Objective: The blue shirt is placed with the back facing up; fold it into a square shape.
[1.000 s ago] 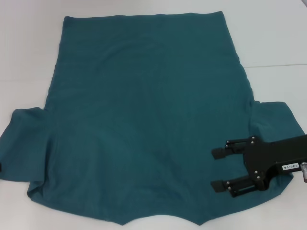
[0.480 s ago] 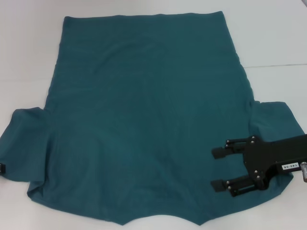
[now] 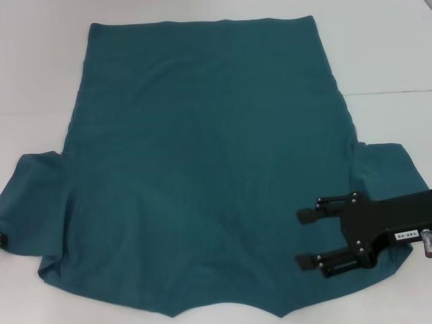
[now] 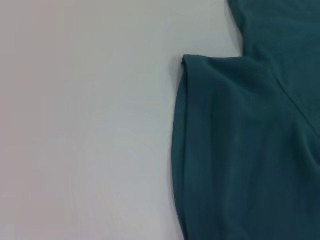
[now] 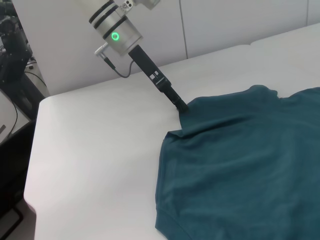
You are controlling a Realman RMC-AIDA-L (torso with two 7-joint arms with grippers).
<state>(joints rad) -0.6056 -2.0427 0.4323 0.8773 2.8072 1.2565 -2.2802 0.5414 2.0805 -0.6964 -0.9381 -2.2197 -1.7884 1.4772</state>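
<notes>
The blue shirt (image 3: 202, 169) lies spread flat on the white table (image 3: 385, 54), hem at the far side, sleeves out to both sides. Over its near right shoulder, beside the right sleeve, my right gripper (image 3: 307, 237) hovers open, fingers pointing toward the shirt's middle with nothing between them. Only the tip of my left gripper (image 3: 3, 240) shows at the outer hem of the left sleeve. In the right wrist view the left gripper (image 5: 180, 106) touches that sleeve's corner on the shirt (image 5: 250, 170). The left wrist view shows the sleeve hem of the shirt (image 4: 240, 150) on bare table.
A seam (image 3: 395, 92) runs across the table at the far right. In the right wrist view the table's edge (image 5: 30, 165) drops off beyond the left sleeve, with dark equipment and cables (image 5: 12, 55) past it and a pale wall behind.
The left gripper's tip has crept slightly nearer along the left sleeve's hem. The right gripper has barely shifted. The shirt lies as before.
</notes>
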